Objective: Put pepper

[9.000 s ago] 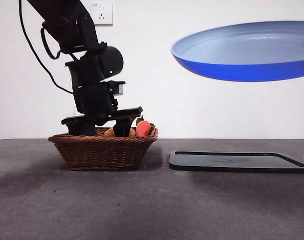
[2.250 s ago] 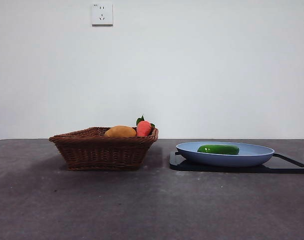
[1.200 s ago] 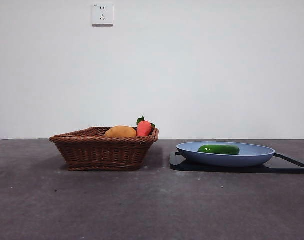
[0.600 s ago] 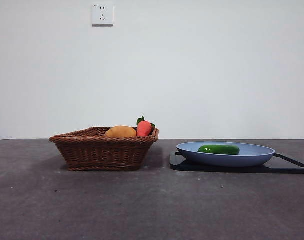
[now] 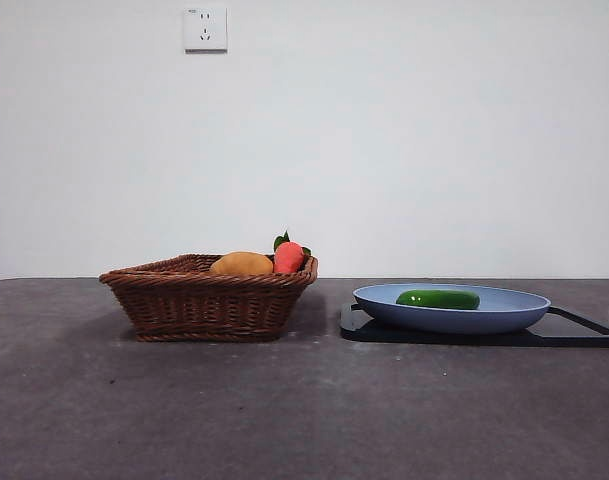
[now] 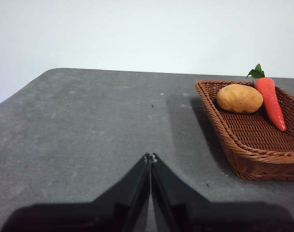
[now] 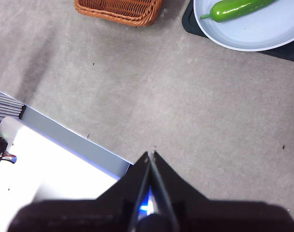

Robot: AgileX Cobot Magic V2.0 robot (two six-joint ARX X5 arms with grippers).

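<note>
The dark-green pepper [image 5: 437, 298] lies in the blue plate [image 5: 504, 318], which rests on a black tray [image 5: 584, 330] at the right. It also shows in the right wrist view [image 7: 236, 9], lying in the plate [image 7: 277, 29]. My left gripper [image 6: 150, 157] is shut and empty, held above bare table, away from the basket [image 6: 253, 145]. My right gripper [image 7: 151, 154] is shut and empty, high above the table's near edge, well away from the plate. Neither arm shows in the front view.
A brown wicker basket [image 5: 206, 300] stands left of the tray and holds a yellow-orange rounded potato [image 5: 241, 263] and a red-orange carrot with green leaves [image 5: 288, 256]. A wall socket [image 5: 204, 28] is on the white wall behind.
About seven seconds ago an arm reached into the basket and the plate hung in the air. Over the last two seconds nothing has moved.
</note>
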